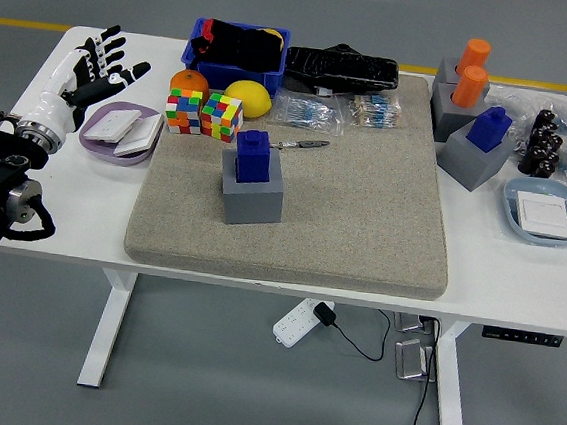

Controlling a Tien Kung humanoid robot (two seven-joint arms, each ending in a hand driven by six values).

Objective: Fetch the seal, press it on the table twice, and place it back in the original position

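Note:
A blue seal (254,155) stands upright in its grey holder block (253,195) on the grey felt mat (364,210), left of the mat's middle. My left hand (91,68) hovers over the table's far left, fingers spread and empty, well to the left of the seal and well above the table top. A second blue seal (489,128) sits in a grey block (476,157) at the right. My right hand is out of view.
Two colour cubes (203,114), an orange (188,85) and a lemon (247,99) sit behind the seal. A pen (302,145) lies on the mat. A blue bin (236,54), black case (339,69), orange cylinders (470,72) and a blue dish (545,212) line the back and right.

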